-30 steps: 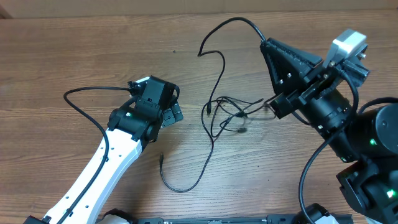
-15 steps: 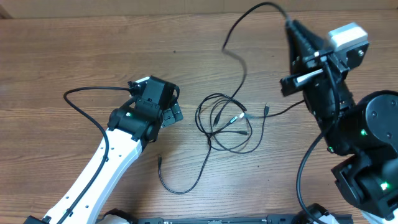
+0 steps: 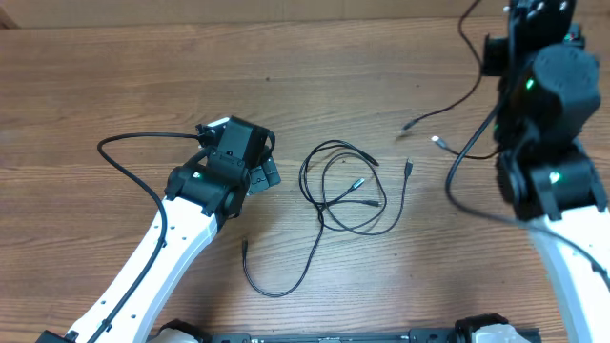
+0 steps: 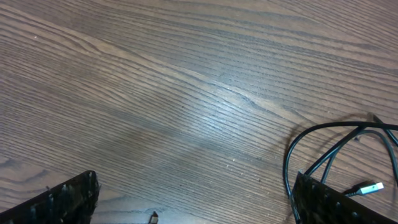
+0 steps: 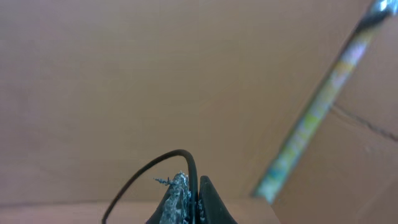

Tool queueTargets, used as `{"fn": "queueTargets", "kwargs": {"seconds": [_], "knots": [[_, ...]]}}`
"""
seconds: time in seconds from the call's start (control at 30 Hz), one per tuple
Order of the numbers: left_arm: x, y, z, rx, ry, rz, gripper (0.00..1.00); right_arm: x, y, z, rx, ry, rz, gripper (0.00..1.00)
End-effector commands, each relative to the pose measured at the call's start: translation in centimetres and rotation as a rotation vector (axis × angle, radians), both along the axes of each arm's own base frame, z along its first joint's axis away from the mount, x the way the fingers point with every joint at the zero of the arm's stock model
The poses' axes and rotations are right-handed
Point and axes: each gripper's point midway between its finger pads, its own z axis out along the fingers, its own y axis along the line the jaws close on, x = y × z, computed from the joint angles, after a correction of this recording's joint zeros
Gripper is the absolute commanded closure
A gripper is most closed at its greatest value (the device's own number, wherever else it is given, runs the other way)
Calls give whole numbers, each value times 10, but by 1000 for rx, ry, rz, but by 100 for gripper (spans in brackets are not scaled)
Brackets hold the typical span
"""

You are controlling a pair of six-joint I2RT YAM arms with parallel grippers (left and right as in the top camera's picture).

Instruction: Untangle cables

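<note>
Overhead, the cables [image 3: 355, 183] are seen looped on the brown wood-grain tabletop [image 3: 114, 76]. At the left wrist, the left gripper [image 4: 193, 202] is spread wide above glare-streaked grain. At the right wrist, the right gripper [image 5: 189, 186] is clamped on one of the cables before a plain brown wall [image 5: 93, 74].

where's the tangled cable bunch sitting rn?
Overhead view: the cable bunch lies loose on the table near centre, just right of the open left gripper. One cord is pinched in the right gripper, raised at upper right.
</note>
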Motion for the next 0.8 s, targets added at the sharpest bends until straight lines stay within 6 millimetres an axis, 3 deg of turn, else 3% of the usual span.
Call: {"fn": "queueTargets", "kwargs": {"seconds": [0.0, 0.1, 0.2, 0.23, 0.27, 0.4, 0.6, 0.77], "knots": [[5, 2, 7, -2, -22, 22, 0, 23, -14, -10, 30, 22, 134, 96], [5, 2, 7, -3, -23, 22, 0, 43, -47, -36, 214, 40, 218, 96], [5, 2, 7, -2, -22, 22, 0, 65, -104, -69, 472, 18, 219, 96], [5, 2, 7, -3, -23, 22, 0, 69, -115, -76, 513, 9, 218, 96], [5, 2, 7, -3, -23, 22, 0, 77, -140, -91, 604, -12, 204, 96], [5, 2, 7, -2, -22, 22, 0, 87, -213, -141, 802, -63, 115, 96], [5, 2, 7, -3, -23, 22, 0, 72, -292, -206, 909, -73, -63, 96], [5, 2, 7, -2, -22, 22, 1, 39, -350, -228, 916, -105, -218, 96]]}}
